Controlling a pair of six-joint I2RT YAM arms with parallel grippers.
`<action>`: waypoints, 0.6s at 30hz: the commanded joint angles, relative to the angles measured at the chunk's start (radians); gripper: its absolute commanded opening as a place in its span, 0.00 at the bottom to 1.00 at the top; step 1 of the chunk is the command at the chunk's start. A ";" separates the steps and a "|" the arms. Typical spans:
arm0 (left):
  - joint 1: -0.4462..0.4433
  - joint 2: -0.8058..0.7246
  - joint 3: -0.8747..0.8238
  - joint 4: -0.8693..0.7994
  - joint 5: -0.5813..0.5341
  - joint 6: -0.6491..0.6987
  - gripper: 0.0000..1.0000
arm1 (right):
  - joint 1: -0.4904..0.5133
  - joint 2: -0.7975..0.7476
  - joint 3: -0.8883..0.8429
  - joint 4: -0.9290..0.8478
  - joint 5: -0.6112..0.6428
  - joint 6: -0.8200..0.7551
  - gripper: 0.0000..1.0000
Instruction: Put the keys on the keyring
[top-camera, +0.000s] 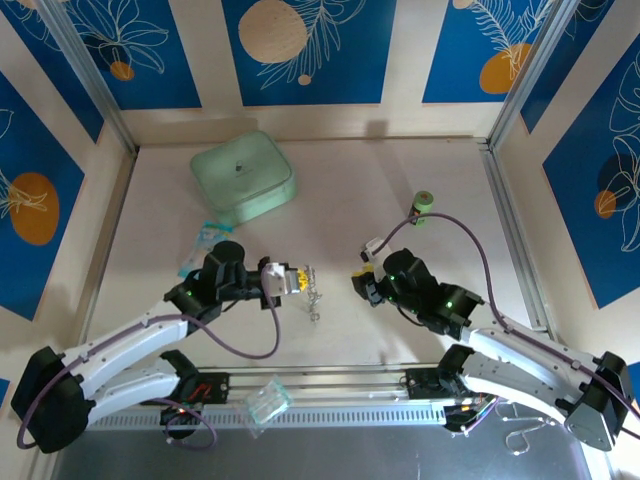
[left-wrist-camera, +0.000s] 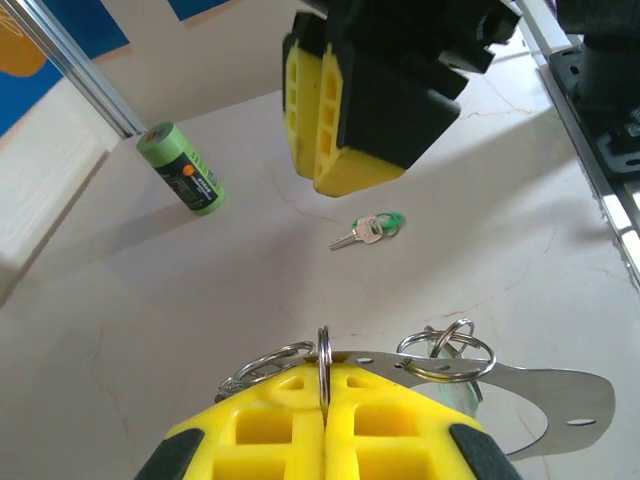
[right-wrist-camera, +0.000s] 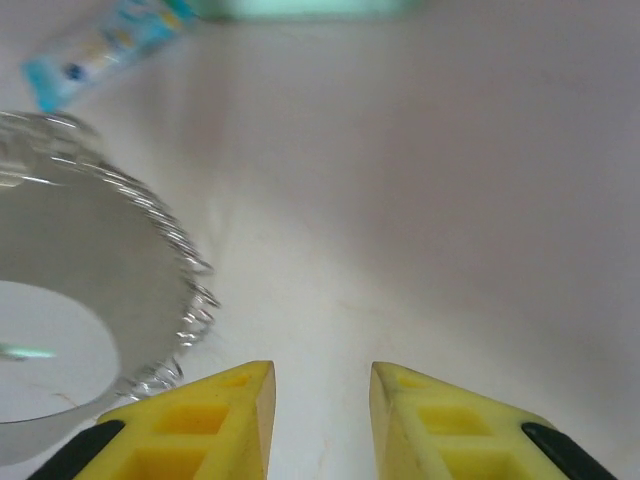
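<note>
Keyring (top-camera: 312, 290) retention is by the left gripper (top-camera: 287, 280), whose jaws are closed edge-on over one metal ring of the cluster, near the middle of the table (top-camera: 330, 190) and toward its near edge. This grip appears to hold the keyring clear of the surface with its free loops facing the opposite arm, presumably so that a key can be threaded on without the ring shifting. Keys (left-wrist-camera: 368, 230) lie flat on the table just beyond the keyring, a silver blade and a green head touching (in the left wrist view they sit between the two grippers, apart from both). Right gripper (right-wrist-camera: 320, 400) hangs near the keys, on the side away from the left gripper, jaws parted with nothing between them. That posture suits a descent onto the keys. Green can (top-camera: 422, 207) sits toward the far right corner, well apart from the work.
</note>
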 joint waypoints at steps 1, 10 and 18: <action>-0.027 -0.046 -0.028 0.086 -0.085 0.119 0.00 | -0.021 0.017 0.022 -0.153 0.096 0.225 0.32; -0.080 -0.118 -0.089 0.165 -0.191 0.289 0.00 | -0.109 0.033 0.029 -0.238 0.041 0.368 0.31; -0.093 -0.140 -0.109 0.204 -0.189 0.321 0.00 | -0.190 0.049 0.034 -0.282 -0.019 0.402 0.32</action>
